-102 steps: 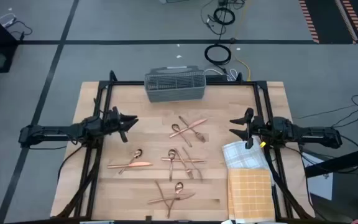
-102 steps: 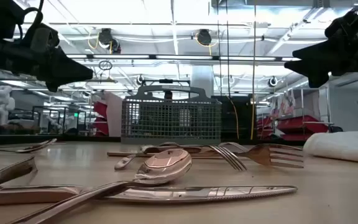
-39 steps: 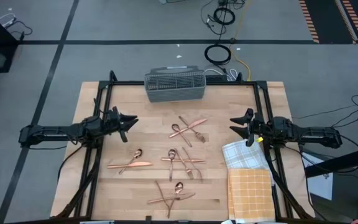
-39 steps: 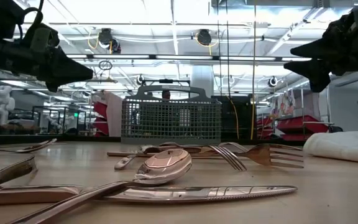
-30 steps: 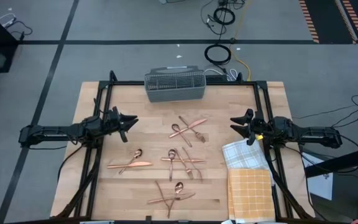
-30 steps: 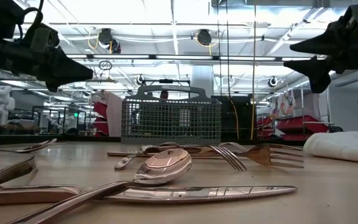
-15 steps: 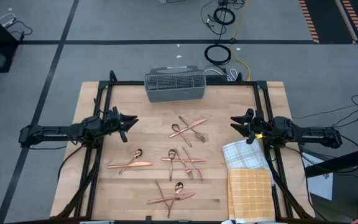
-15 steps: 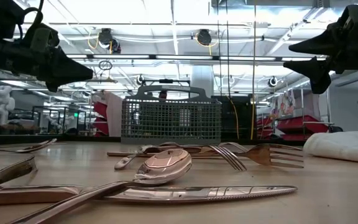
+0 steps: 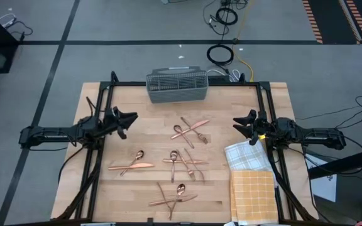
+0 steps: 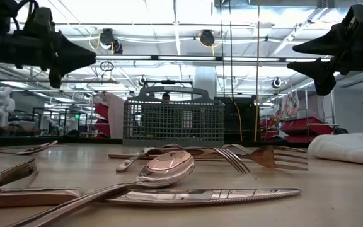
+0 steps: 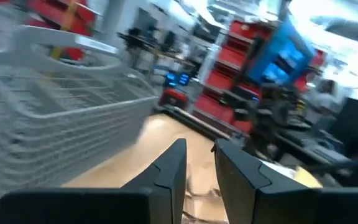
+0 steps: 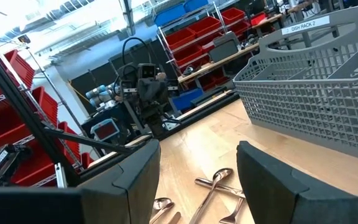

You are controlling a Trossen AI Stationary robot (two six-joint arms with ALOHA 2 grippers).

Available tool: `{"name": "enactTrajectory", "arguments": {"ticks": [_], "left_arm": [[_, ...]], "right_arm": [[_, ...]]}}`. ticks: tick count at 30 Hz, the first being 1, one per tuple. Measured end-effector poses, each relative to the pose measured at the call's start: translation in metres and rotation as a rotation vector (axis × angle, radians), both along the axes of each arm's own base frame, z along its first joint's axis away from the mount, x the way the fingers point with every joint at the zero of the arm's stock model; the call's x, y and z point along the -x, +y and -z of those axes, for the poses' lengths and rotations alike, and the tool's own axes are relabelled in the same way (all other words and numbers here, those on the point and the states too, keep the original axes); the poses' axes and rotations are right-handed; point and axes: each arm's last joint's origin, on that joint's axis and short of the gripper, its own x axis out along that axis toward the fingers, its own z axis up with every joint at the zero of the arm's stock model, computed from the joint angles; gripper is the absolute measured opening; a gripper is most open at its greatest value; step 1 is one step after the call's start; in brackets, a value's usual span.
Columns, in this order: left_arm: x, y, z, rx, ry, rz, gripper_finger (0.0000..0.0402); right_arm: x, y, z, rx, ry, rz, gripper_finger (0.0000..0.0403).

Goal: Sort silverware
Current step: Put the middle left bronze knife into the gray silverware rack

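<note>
Several copper spoons, forks and knives lie flat on the wooden table in loose crossed groups: one at mid table (image 9: 190, 129), one toward the left (image 9: 134, 162), one in the middle (image 9: 184, 162) and one near the front edge (image 9: 173, 196). My left gripper (image 9: 132, 117) hovers level above the table's left side, fingers a narrow gap apart (image 11: 201, 163), with nothing between them. My right gripper (image 9: 235, 125) hovers level over the right side, half open and empty. Both point toward the table's middle, well above the silverware (image 10: 162, 169).
A grey mesh caddy (image 9: 176, 85) stands at the table's far edge, centre. A white checked cloth (image 9: 247, 157) and an orange checked cloth (image 9: 253, 194) lie at the right, near the front. Black frame rails (image 9: 102, 100) run along both table sides.
My left gripper has risen a little and rolled about its own pointing line, staying level above the table's left side. The silverware has not moved.
</note>
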Motion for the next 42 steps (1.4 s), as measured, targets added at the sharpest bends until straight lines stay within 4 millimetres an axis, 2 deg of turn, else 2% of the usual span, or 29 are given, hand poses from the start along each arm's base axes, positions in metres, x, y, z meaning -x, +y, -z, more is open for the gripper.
{"name": "enactTrajectory", "arguments": {"ticks": [5,13,21,27,30,34,38,42], "left_arm": [[0.002,0.003,-0.007,0.044,-0.099,-0.098,0.0089],[0.009,0.004,-0.029,0.078,-0.354,-0.140,0.0089],[0.009,0.002,-0.030,0.115,-0.394,-0.066,0.0089],[0.010,0.004,-0.028,0.138,-0.377,-0.156,0.0089],[0.010,0.002,-0.034,0.139,-0.409,-0.063,0.0089],[0.012,-0.004,-0.075,0.063,-0.414,0.126,0.0089],[0.011,-0.008,-0.131,-0.030,-0.288,0.169,0.0089],[0.007,-0.009,-0.185,-0.022,-0.091,0.177,0.0089]], "right_arm": [[0.000,0.000,0.000,-0.009,-0.002,-0.002,0.0199],[0.000,0.000,0.000,-0.009,-0.002,-0.002,0.0199],[0.000,0.000,0.000,-0.009,-0.002,-0.004,0.0199],[0.000,0.000,0.000,-0.010,0.005,-0.004,0.0199],[0.000,0.000,0.000,-0.020,0.001,-0.005,0.0199],[0.000,0.000,0.000,-0.082,-0.012,-0.010,0.0199],[0.000,0.000,0.000,-0.122,-0.021,-0.013,0.0199],[0.000,0.000,0.000,-0.136,-0.024,-0.021,0.0199]]}}
